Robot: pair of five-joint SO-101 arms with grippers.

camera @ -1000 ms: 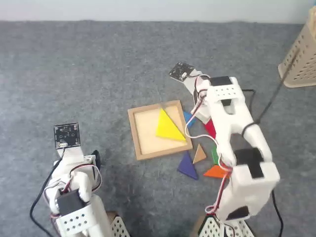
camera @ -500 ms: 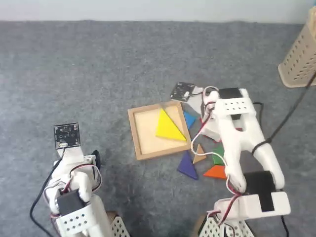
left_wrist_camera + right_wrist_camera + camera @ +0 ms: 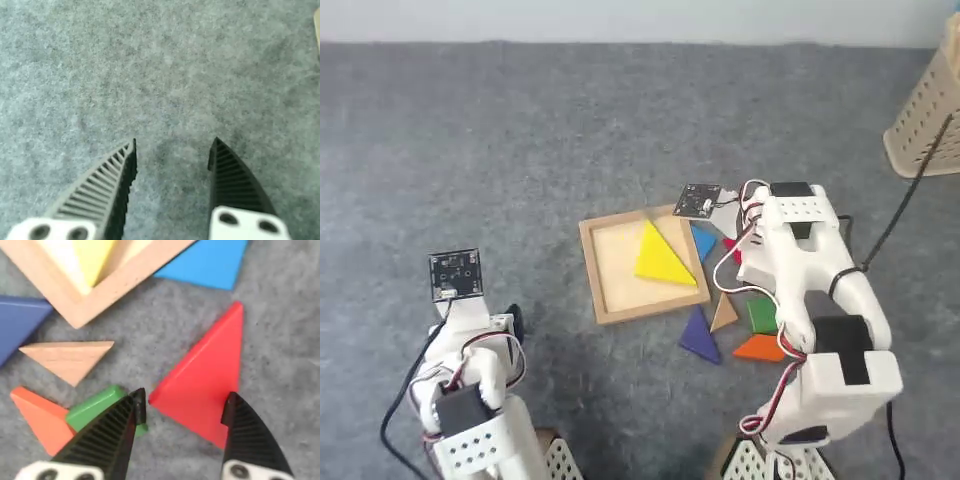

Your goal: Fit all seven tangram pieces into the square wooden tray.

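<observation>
A smooth flat red triangle (image 3: 205, 382) is straddled by the wide-spread, empty right gripper (image 3: 184, 401); a yellow triangle (image 3: 660, 258) is seated in the square wooden tray (image 3: 591, 272).

White arms (image 3: 815, 265), black motors (image 3: 840, 338), seemingly red-white wires (image 3: 738, 250); black ribbed tool fingers (image 3: 112, 185).

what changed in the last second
The right arm pulled back from beyond the tray toward its base. The right gripper, open, now hovers over the red triangle. Nothing was gripped or released. The yellow triangle in the tray, the loose pieces and the left arm stayed put.
</observation>
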